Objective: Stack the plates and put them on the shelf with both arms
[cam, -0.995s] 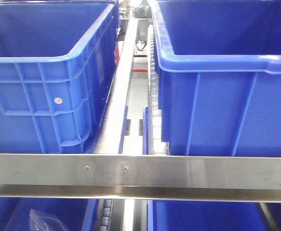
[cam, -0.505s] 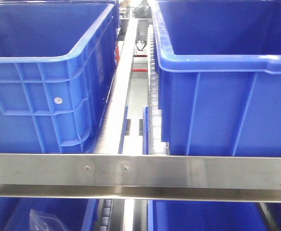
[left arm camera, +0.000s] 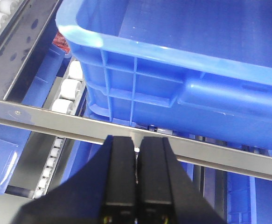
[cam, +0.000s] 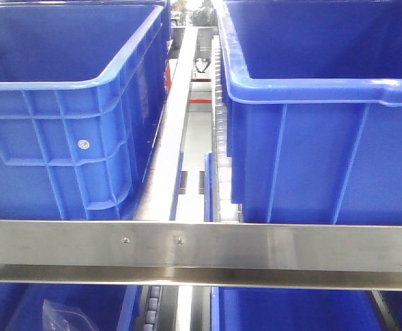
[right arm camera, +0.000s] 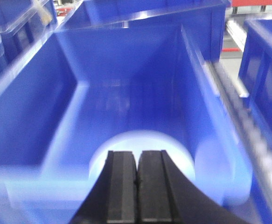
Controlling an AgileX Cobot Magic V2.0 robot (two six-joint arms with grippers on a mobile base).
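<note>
Two big blue bins sit on a steel roller rack, walled to hold goods. Ahead of the right gripper, jaws together and empty, a pale plate lies blurred in a bin. The left gripper, also closed, faces the rail.

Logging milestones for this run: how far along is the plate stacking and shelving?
Looks done: a pale round plate lies in the blue bin below the right end effector. In hand: nothing; both it and the left end effector, over the steel shelf rail, are shut and empty. Left: unclear; blur hides whether that is one plate or a stack.
</note>
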